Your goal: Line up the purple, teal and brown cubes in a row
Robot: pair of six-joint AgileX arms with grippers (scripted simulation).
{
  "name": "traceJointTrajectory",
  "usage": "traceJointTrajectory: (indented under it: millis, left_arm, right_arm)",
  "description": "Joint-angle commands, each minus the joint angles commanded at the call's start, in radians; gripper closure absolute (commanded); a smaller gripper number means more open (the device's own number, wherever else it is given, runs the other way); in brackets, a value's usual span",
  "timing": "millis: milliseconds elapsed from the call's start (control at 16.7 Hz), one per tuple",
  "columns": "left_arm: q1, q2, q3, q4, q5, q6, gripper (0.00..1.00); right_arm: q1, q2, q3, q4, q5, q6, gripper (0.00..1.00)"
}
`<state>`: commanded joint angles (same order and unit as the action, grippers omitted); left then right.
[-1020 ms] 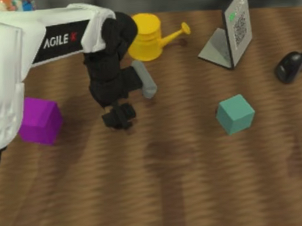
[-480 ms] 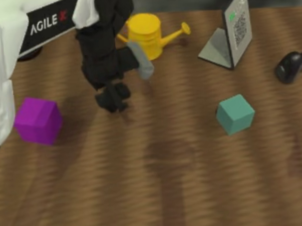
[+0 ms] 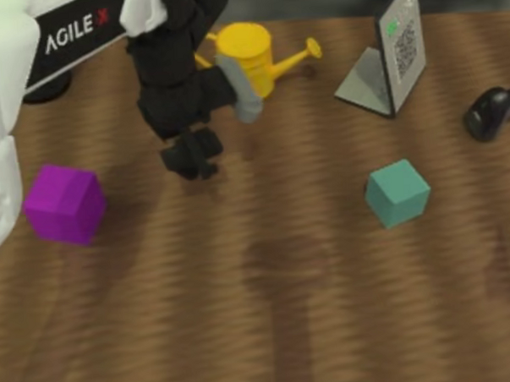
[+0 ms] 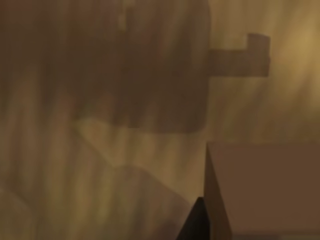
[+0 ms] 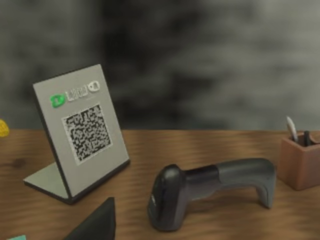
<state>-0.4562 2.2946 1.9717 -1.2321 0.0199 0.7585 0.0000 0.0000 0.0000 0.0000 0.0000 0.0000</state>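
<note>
A grey upright sign stand printed with a black-and-white square code and a green badge leans back on its flat foot on the brown wood-grain bench. Just beside it lies a dark grey handheld barcode scanner on its side. Farther along stands a small tan-brown box-shaped pen holder with pens poking out. A sliver of teal and a yellow edge show at the frame's border. A dark claw finger juts in.

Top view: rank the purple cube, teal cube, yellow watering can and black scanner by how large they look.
1. Yellow watering can, counting its spout.
2. Purple cube.
3. Teal cube.
4. Black scanner, unsure: the frame edge cuts it off, so only part shows.
</note>
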Motion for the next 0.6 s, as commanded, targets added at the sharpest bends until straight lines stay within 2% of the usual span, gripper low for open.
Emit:
traceJointTrajectory:
  millis: [180,600]
  left_arm:
    - [-0.092,0.005,0.023,-0.016,-0.001,-0.027,1.00]
    - [-0.435,0.013,0.086,-0.074,-0.002,-0.120,1.00]
  right_arm:
    - [0.000,0.000,0.000,0.000,0.000,0.000,0.00]
    - [0.000,0.000,0.000,0.000,0.000,0.000,0.00]
